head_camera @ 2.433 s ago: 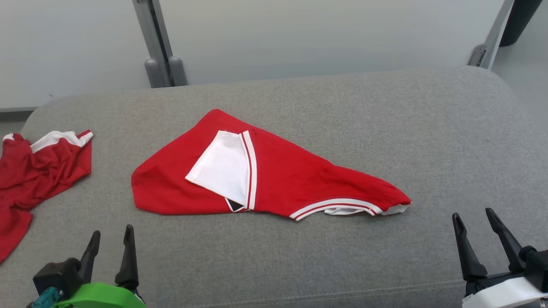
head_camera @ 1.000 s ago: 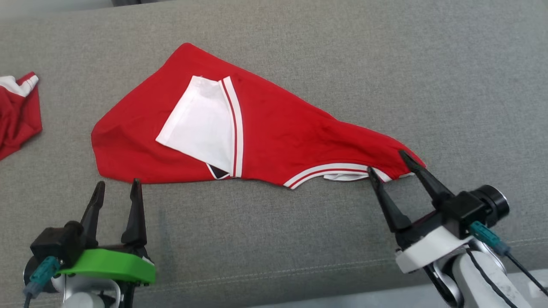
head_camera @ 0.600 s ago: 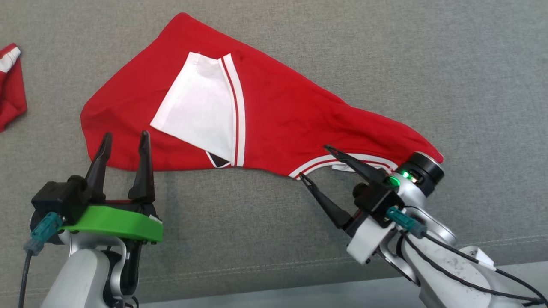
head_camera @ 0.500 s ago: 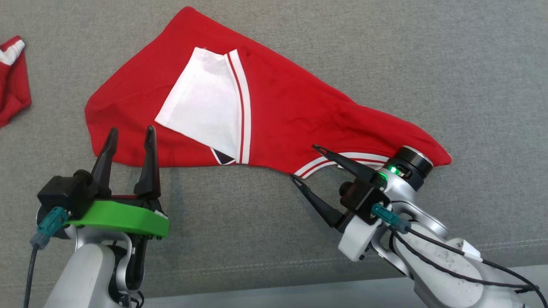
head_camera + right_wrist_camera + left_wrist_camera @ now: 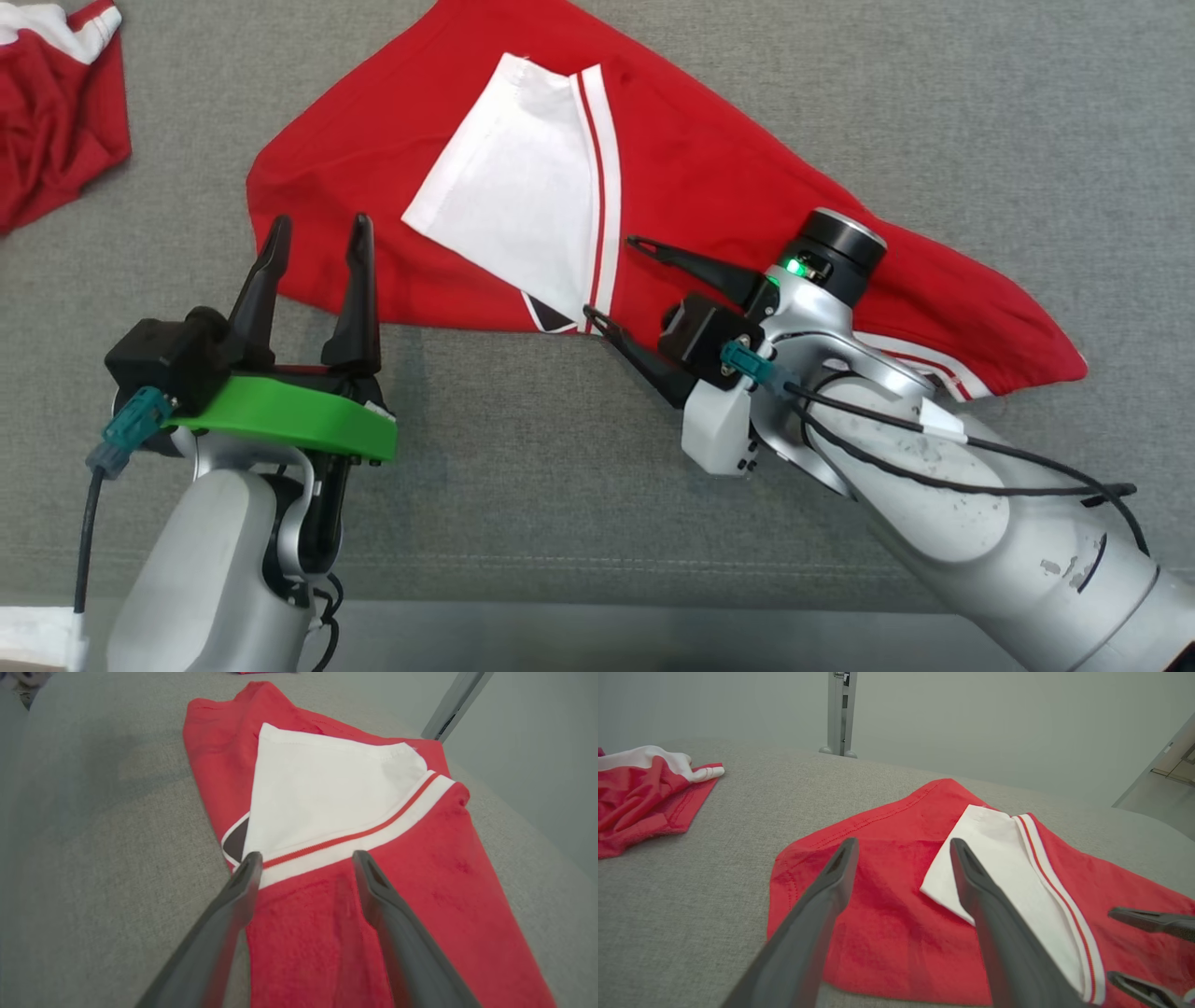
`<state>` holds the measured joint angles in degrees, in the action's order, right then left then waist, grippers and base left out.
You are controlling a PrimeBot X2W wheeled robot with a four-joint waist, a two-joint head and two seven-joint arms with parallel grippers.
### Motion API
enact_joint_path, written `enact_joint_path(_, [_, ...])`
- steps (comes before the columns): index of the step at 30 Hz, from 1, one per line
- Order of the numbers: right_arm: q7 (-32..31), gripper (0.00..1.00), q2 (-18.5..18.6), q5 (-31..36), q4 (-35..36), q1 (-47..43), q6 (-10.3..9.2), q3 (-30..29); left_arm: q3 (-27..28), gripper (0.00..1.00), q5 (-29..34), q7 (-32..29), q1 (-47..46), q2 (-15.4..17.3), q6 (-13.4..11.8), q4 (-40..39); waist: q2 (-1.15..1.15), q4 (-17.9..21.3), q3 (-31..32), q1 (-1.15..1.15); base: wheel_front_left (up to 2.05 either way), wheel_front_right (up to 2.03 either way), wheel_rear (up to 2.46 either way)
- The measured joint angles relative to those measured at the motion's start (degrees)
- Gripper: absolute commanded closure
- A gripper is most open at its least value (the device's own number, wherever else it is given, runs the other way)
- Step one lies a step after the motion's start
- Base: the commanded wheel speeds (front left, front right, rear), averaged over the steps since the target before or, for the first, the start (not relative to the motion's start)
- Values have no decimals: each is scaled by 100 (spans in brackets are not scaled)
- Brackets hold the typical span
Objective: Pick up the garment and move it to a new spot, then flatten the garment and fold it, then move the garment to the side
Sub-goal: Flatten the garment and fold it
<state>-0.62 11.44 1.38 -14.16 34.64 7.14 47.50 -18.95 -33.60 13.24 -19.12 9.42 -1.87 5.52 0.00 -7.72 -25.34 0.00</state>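
Garment (image 5: 709,177) just under R gripper (image 5: 609,277)

The left gripper (image 5: 321,218) sits at the near left, its fingers spread and pointing far. It is carried on a green mount (image 5: 280,425) atop a pale forearm (image 5: 219,560) that stands up from the near edge. The right gripper (image 5: 609,276), jaws likewise wide and empty, points left, its pale arm (image 5: 943,504) slanting in from the near right behind a dark-capped wrist (image 5: 826,257).
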Motion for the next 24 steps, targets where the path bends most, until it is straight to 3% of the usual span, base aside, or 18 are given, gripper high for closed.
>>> enact_joint_path(18, [-443, 0, -63, -581, -913, 930, 0, 743, -124, 0, -43, 98, -408, -457, 241, 643, 0, -694, -243, 0, 0, 0, 0])
enact_joint_path(21, [-485, 24, -58, -754, -1033, 989, 0, 844, -66, 0, -49, 100, -408, -458, 249, 735, 0, -736, -186, 0, 0, 0, 0])
enact_joint_path(22, [-500, 41, -58, -803, -1063, 991, 0, 872, -40, 0, -49, 100, -408, -461, 266, 759, 0, -746, -163, 0, 0, 0, 0])
enact_joint_path(24, [-517, 57, -54, -887, -1129, 994, 0, 934, 9, 0, -49, 101, -408, -465, 270, 826, 0, -758, -112, 0, 0, 0, 0])
